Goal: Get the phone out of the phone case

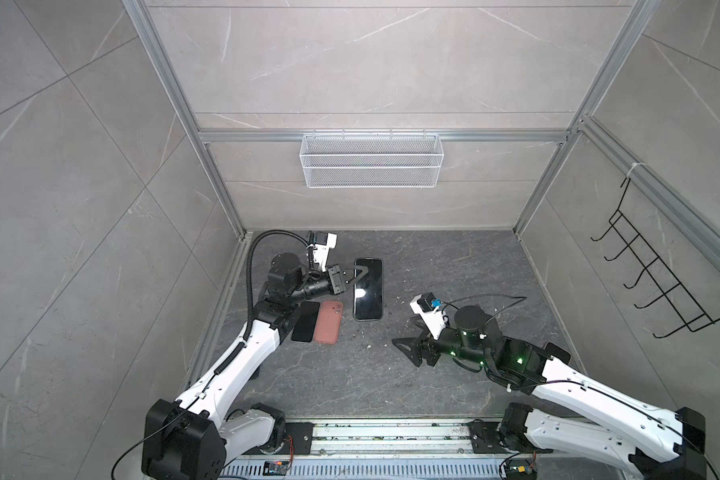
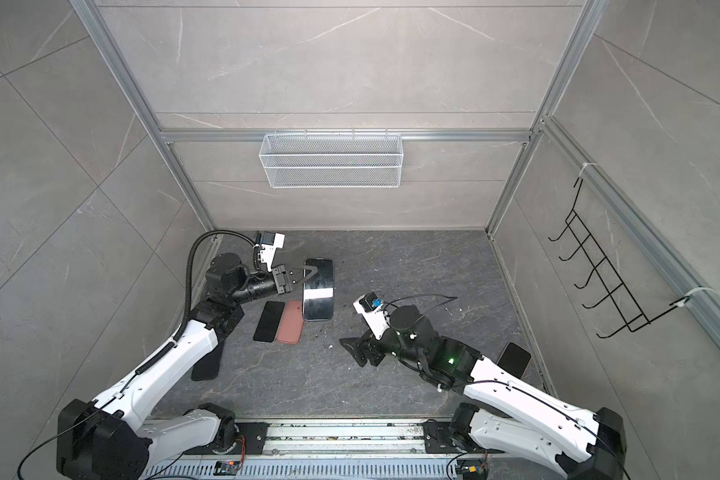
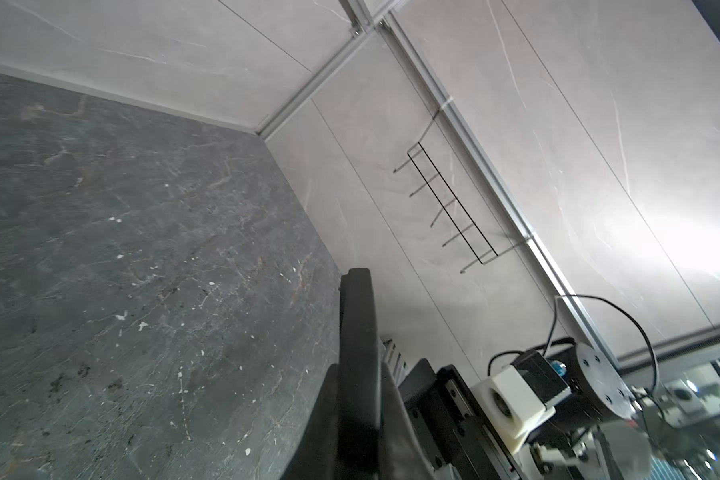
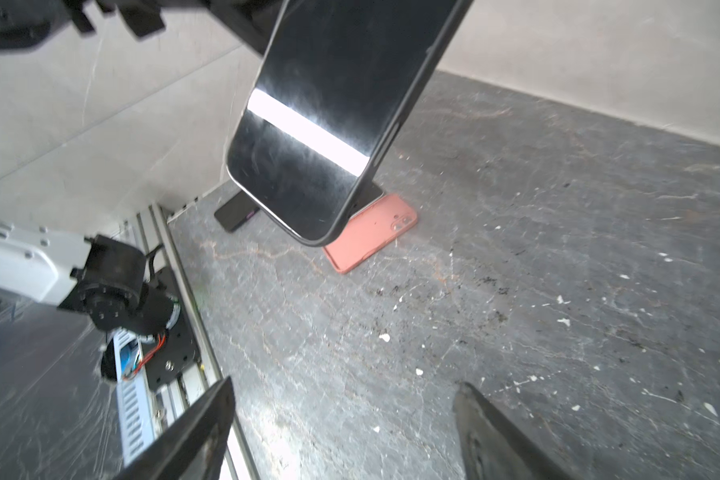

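Left tool (image 1: 360, 273) clamped on the top corner of the large glossy black phone (image 1: 368, 295); phone is tilted and lifted clear of the dark grey stone counter (image 1: 454, 270). Right tool (image 1: 406, 347) has its jaws spread and empty, well apart from the phone. Salmon-pink phone case (image 1: 328, 321) lies flat just beside a smaller black phone (image 1: 306, 321).

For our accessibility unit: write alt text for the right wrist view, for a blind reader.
A black-cased phone hangs tilted above a dark stone table, its screen reflecting a light strip. Beneath lie a pink case and a dark phone; the right gripper stands open.
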You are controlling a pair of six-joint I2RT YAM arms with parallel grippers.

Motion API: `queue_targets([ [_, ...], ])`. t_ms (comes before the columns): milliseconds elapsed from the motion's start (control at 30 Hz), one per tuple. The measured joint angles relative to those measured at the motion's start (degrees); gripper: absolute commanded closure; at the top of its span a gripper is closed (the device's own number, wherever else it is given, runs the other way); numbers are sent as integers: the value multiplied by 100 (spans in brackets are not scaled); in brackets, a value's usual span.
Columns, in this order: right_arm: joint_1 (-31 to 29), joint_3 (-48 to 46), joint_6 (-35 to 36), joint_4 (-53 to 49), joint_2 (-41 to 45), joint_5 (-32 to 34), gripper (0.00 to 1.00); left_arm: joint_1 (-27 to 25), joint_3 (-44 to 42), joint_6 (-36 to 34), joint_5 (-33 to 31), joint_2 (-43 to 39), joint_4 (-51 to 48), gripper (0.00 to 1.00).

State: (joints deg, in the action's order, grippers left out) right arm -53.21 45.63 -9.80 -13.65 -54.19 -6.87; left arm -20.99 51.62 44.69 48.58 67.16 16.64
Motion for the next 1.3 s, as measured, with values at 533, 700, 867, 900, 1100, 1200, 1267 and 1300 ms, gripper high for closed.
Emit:
queue_targets([
  [533, 9, 511, 212, 55, -748, -903, 26, -33, -485, 129, 881, 7, 1414, 100],
  [700, 68, 568, 140, 164, -800, -909, 33, -39, -584, 345, 907, 7, 1945, 100],
  [867, 245, 581, 28, 319, -809, -1038, 37, -61, -656, 551, 931, 13, 2424, 100],
  [900, 284, 581, 13, 348, -809, -1080, 38, -66, -667, 586, 957, 17, 2516, 100],
  [1100, 522, 581, -118, 533, -809, -1447, 45, -81, -782, 772, 1014, 76, 2959, 100],
  [1200, 575, 581, -131, 623, -828, -1624, 49, -90, -807, 833, 1019, 138, 3099, 100],
  [1267, 590, 581, -136, 673, -890, -1764, 51, -94, -811, 872, 1019, 186, 3195, 100],
  [1300, 595, 581, -136, 691, -925, -1816, 52, -94, -815, 894, 1019, 208, 3252, 100],
])
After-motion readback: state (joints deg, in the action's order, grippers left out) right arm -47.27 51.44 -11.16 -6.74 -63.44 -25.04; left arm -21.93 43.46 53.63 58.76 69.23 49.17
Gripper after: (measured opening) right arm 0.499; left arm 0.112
